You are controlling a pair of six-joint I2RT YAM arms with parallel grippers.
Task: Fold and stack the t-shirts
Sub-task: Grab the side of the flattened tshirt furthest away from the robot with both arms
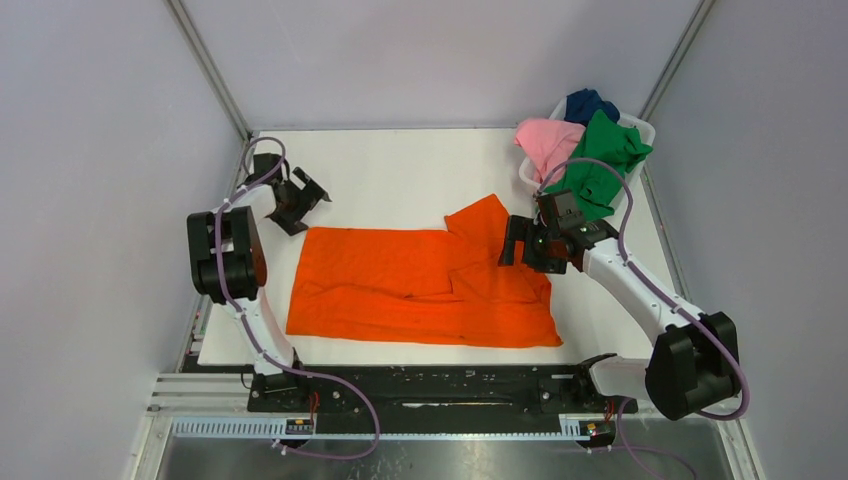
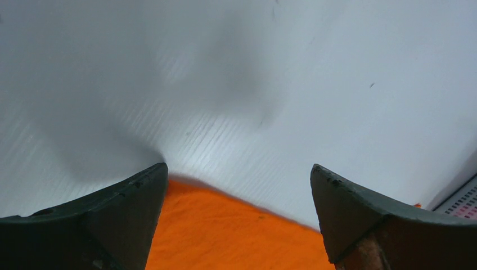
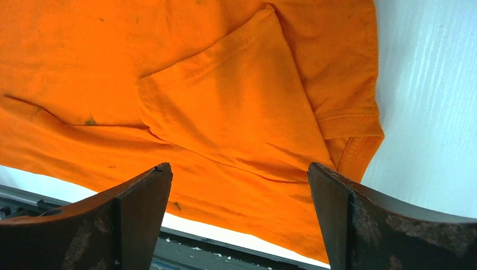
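Note:
The bright orange t-shirt lies spread flat on the white table, one sleeve folded in over its right part. My left gripper is open and empty, just past the shirt's far left corner. My right gripper is open and empty, above the shirt's right side near the far sleeve. The green, pink and dark blue t-shirts are heaped in the white basket at the far right.
The white table surface ends at a black rail at the near edge, also seen in the right wrist view. Grey walls with metal frame posts close in the left, back and right sides.

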